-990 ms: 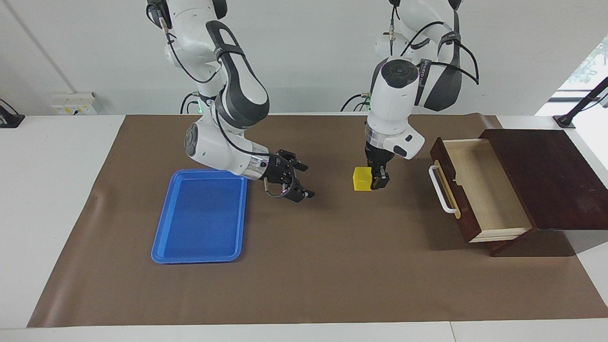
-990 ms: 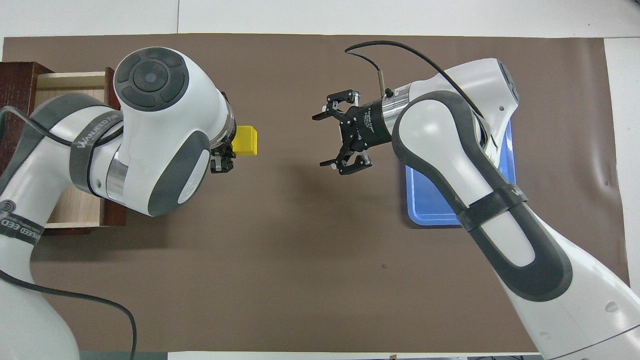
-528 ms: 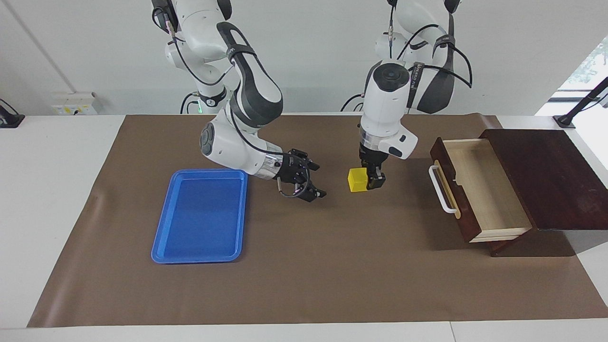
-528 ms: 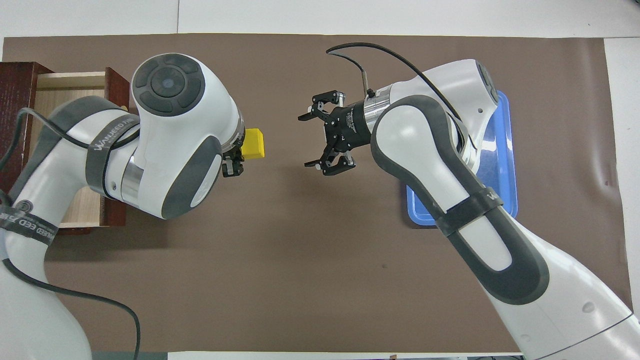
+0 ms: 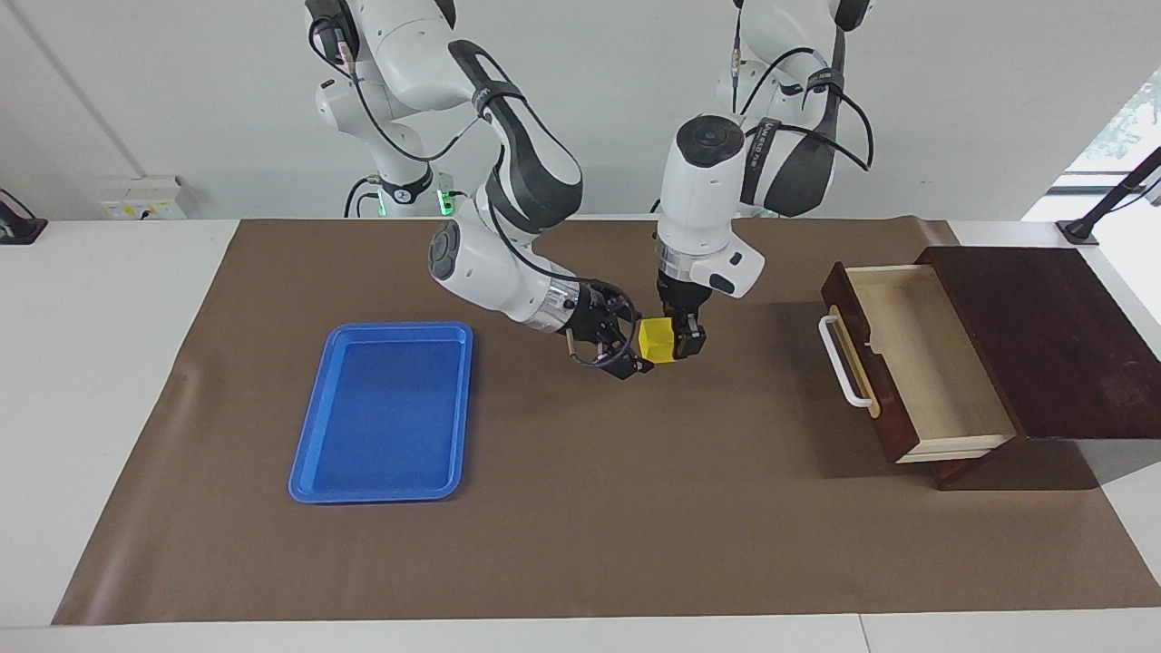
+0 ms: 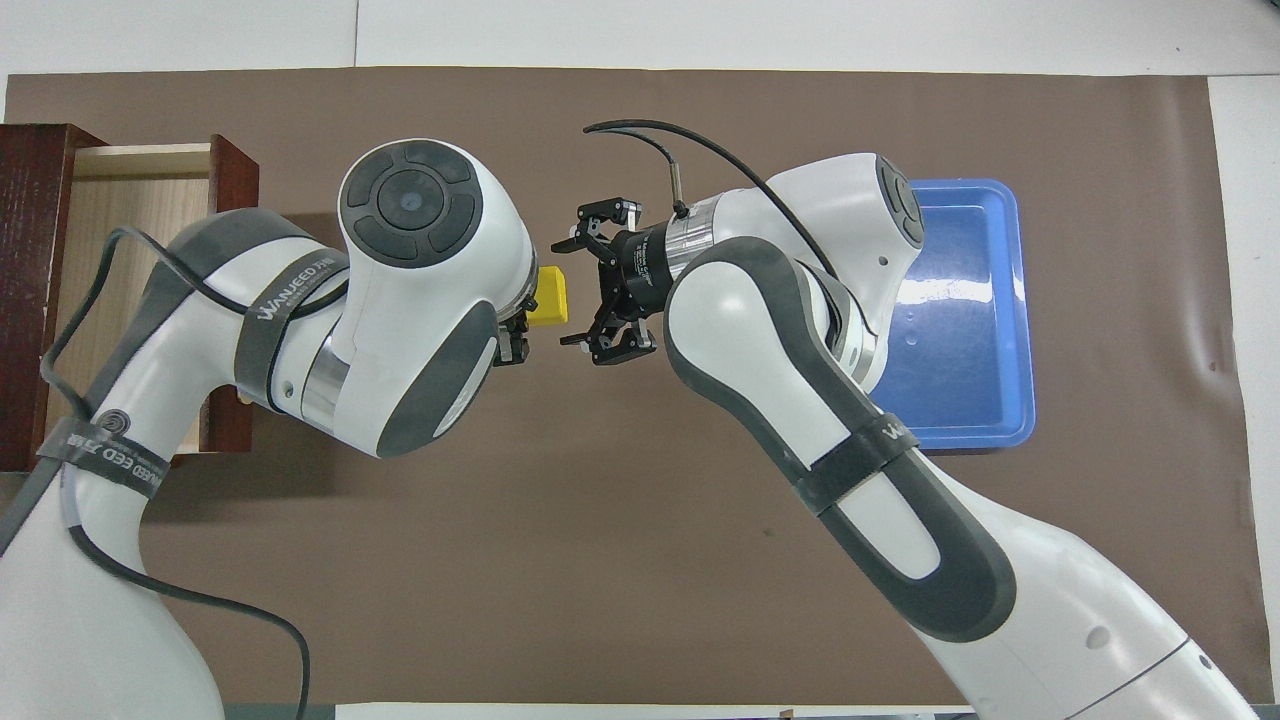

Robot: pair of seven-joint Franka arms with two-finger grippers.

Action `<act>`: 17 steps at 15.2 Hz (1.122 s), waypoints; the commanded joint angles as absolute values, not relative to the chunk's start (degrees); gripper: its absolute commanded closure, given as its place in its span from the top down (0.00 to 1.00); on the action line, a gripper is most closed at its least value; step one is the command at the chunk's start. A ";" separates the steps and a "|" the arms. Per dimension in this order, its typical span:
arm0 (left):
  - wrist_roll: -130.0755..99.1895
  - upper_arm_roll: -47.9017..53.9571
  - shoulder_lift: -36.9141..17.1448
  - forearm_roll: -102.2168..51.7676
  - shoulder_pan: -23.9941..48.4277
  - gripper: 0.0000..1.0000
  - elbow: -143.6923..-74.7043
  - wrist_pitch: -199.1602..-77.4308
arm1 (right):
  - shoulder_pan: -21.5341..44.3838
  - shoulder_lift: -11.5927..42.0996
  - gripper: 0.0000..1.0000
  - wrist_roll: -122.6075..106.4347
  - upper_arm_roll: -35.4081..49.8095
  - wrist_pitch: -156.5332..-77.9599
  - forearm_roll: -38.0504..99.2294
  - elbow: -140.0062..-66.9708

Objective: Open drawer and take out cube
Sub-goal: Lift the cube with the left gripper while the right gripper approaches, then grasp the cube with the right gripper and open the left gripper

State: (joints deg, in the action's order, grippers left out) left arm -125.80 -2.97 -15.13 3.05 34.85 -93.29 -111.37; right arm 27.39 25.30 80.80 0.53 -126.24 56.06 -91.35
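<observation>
So, cube (image 5: pixel 655 339) pinched in left gripper (image 5: pixel 676 345) jaws, up over mid-worktop (image 5: pixel 580 508), between drawer (image 5: pixel 907 363) and blue tray (image 5: pixel 381 413).
Right gripper (image 5: pixel 626 349) jaws spread wide, straddling cube's tray-side end, contact unclear. Facing view shows drawer pulled open and bare inside; overhead hides part of it under left arm.

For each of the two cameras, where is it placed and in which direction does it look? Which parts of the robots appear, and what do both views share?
Facing view: high across the table, facing the robots; both arms show in part, the left end effector shut on the cube, the right end effector open beside it.
Overhead view: above the robots' end, looking steeply down; arms enter from the bottom.
Shared: cube, open drawer, blue tray, brown mat.
</observation>
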 commanded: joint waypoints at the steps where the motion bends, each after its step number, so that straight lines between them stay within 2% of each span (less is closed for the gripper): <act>1: -127.09 -3.78 -15.82 4.04 36.03 0.00 -93.16 -112.06 | 27.33 26.10 1.00 82.44 0.62 -127.00 55.55 -90.09; 10: -127.26 -3.78 -15.82 4.04 36.65 0.00 -93.08 -111.88 | 27.51 26.10 0.91 82.88 0.62 -127.44 55.46 -90.18; 12: -127.27 -3.78 -15.82 4.04 36.65 0.00 -93.08 -111.88 | 27.51 26.10 0.80 82.88 0.62 -127.44 55.46 -90.09; 15: -127.27 -3.78 -15.82 4.04 36.65 0.00 -93.08 -111.80 | 27.51 26.10 0.56 82.79 0.62 -127.44 55.37 -90.09; 16: -127.27 -3.78 -15.82 4.04 36.65 0.00 -93.08 -111.88 | 27.60 26.10 0.48 82.79 0.62 -127.44 55.37 -90.09; 17: -127.27 -3.78 -15.82 4.04 36.65 0.00 -93.08 -111.88 | 27.60 26.10 0.33 82.79 0.62 -127.44 55.20 -90.09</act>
